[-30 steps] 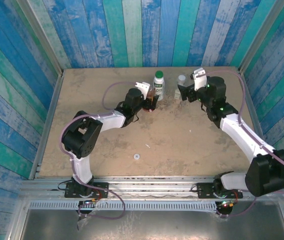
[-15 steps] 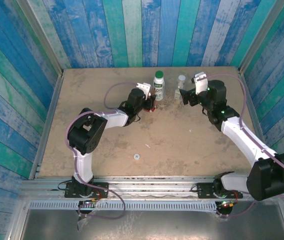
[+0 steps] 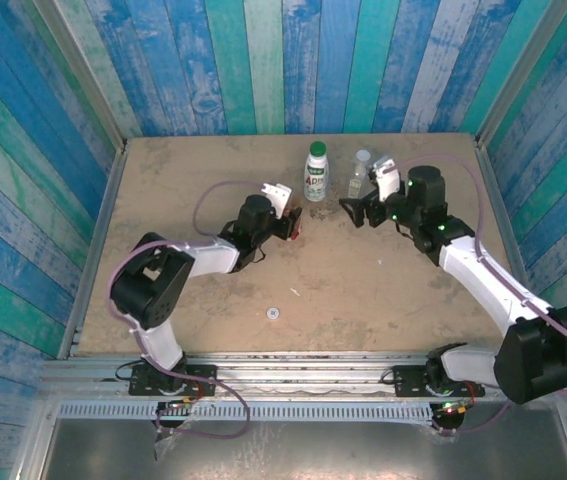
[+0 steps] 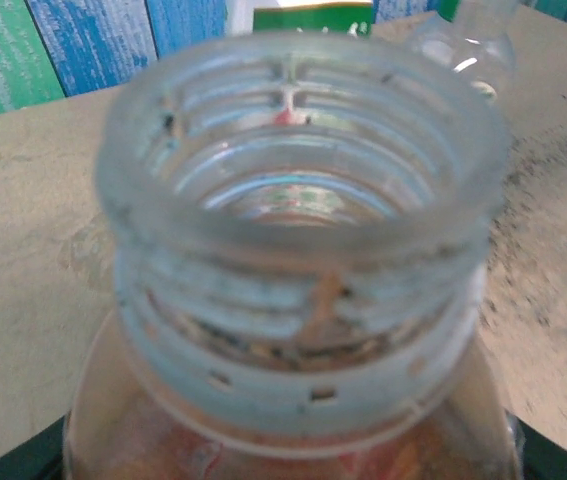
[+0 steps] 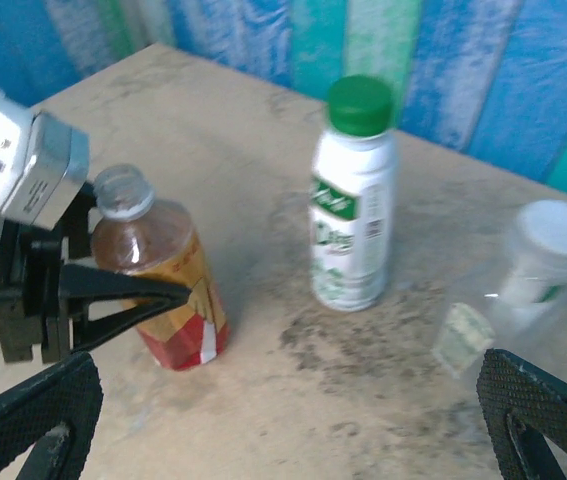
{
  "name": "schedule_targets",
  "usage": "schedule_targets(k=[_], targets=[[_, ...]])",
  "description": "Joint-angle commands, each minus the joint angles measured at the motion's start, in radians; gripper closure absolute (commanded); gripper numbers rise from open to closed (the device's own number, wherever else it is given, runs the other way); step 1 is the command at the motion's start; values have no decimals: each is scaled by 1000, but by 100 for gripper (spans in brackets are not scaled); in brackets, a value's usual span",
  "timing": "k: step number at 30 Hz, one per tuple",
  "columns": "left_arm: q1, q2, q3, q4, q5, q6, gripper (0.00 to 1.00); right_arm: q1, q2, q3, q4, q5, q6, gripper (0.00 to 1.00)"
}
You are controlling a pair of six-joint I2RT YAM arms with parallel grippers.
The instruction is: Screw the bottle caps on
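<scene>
— Where's the amber bottle?
— Upright on the table, no cap, partly hidden by the left gripper clamped round it.
— And the right gripper?
— Held higher nearby, fingers wide apart.

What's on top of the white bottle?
A green cap sits on the white bottle. Its mouth is hidden under the cap, so how tight it is can't be seen.

Amber bottle uncapped, white bottle green-capped upright, clear bottle blurry, seemingly capped.
</scene>
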Motion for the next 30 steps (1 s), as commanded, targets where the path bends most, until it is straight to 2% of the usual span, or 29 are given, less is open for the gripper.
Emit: schedule_targets(k=[1,3,5,10,13,14,16,18,24,30], targets=[[1,-166,-84,-24,119,76,42,68,15,-38,-42,-59,-49,0],[1,-221,-163,25,222,130,41,96,25,-56,-35,-83,-57,0],[2,-259,-217,54,270,152,41,130,35,-70,-32,-107,-72,0],[1,-300,-291,34,267,147,41,262,43,-124,-27,-110,-118,0],[1,-306,-334,66,236,124,41,401,53,-178,23,-61,-139,1],[2,-307,-342,66,232,122,41,439,62,-191,41,-43,-139,3],[2,-306,-357,76,215,113,41,514,90,-206,78,-4,-130,16],[2,-306,-361,77,204,108,41,571,120,-210,93,29,-124,21],[5,-288,-360,72,188,105,40,683,246,-231,215,149,-99,28],[12,-278,-361,79,189,98,41,734,404,-234,337,177,-85,34]])
